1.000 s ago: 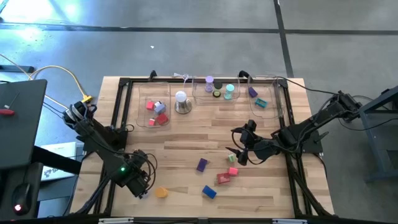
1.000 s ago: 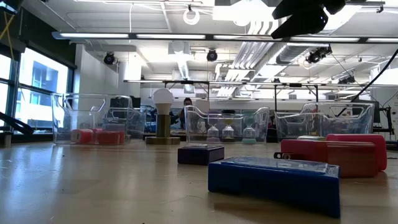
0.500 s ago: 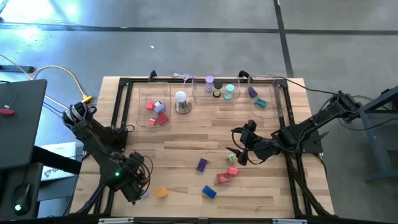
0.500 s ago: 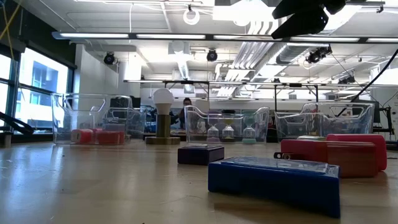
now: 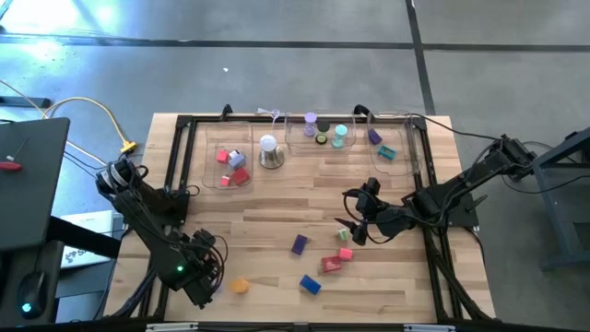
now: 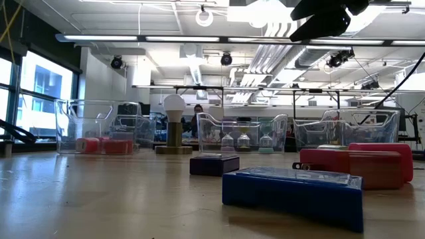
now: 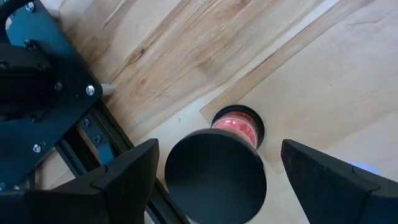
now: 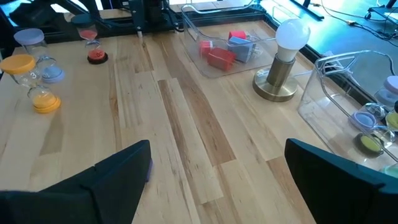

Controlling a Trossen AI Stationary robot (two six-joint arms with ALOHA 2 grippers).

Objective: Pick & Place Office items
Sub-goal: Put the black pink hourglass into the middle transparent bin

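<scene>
A black-capped hourglass with red sand stands upright on the wood, close to the black frame rail [image 7: 74, 124]. My left gripper [image 7: 214, 186] [image 5: 203, 281] hangs open right above it and points down. One finger is on each side, clear of the hourglass. The same hourglass [image 8: 94, 53] shows far off in the right wrist view. An orange hourglass [image 5: 240, 285] lies to the left of it there. My right gripper [image 5: 353, 231] [image 8: 227, 186] waits open over the table's middle right, with nothing between its fingers.
Loose blocks lie in the near middle: purple [image 5: 300, 244], pink [image 5: 345, 252], red [image 5: 332, 265] and blue [image 5: 310, 284]. Clear trays [image 5: 210, 171] holding more pieces line the far side. The white dome lamp [image 5: 269, 148] stands between them.
My left gripper has moved a little toward the table's near edge and now hangs over the black-capped hourglass, its fingers as far apart as before. No item has moved.
</scene>
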